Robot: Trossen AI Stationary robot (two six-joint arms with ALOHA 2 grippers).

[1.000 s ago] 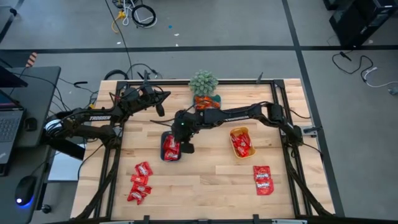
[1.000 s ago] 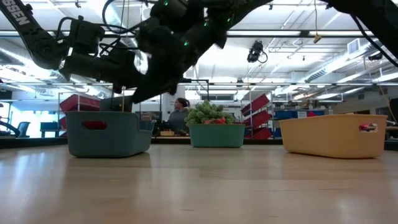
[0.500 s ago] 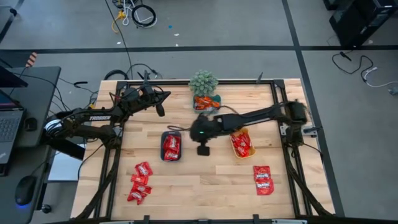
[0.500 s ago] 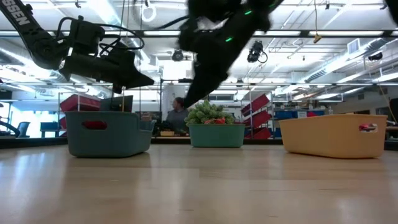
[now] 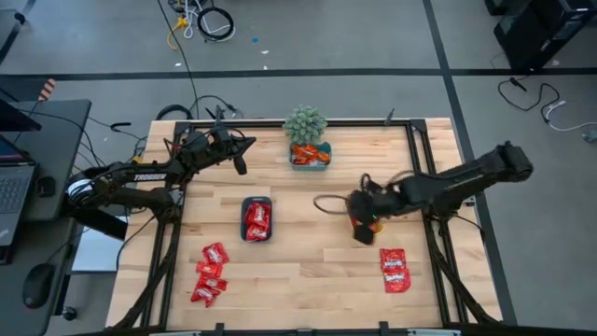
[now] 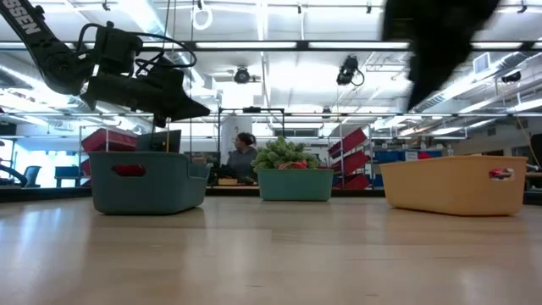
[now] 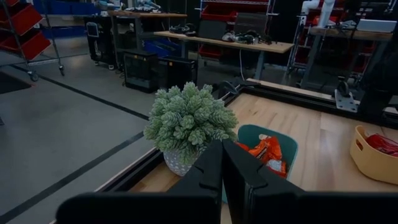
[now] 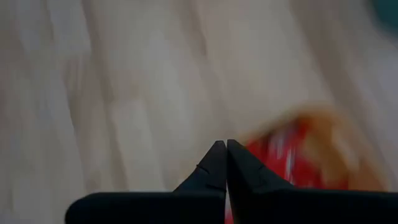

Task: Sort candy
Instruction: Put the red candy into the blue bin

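Right hand (image 5: 363, 231), fingers pressed together, empty, held above yellow tray (image 5: 359, 207). Candy (image 5: 394, 270) could be missed if not reopened. Left hand (image 5: 239, 164) closed, parked near plant (image 5: 305, 122).

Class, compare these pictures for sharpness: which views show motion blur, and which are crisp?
Right wrist view: heavy smear over the table and red candy. Low view: the right arm is a dark blur. Left wrist view: crisp on the plant. High view: mostly sharp.

One camera looks straight down on the whole table (image 5: 308, 271). Another sits at tabletop height, facing the room beyond. Each wrist camera looks forward past its own fingers. Overhead and left wrist views share the potted plant (image 5: 305, 122).
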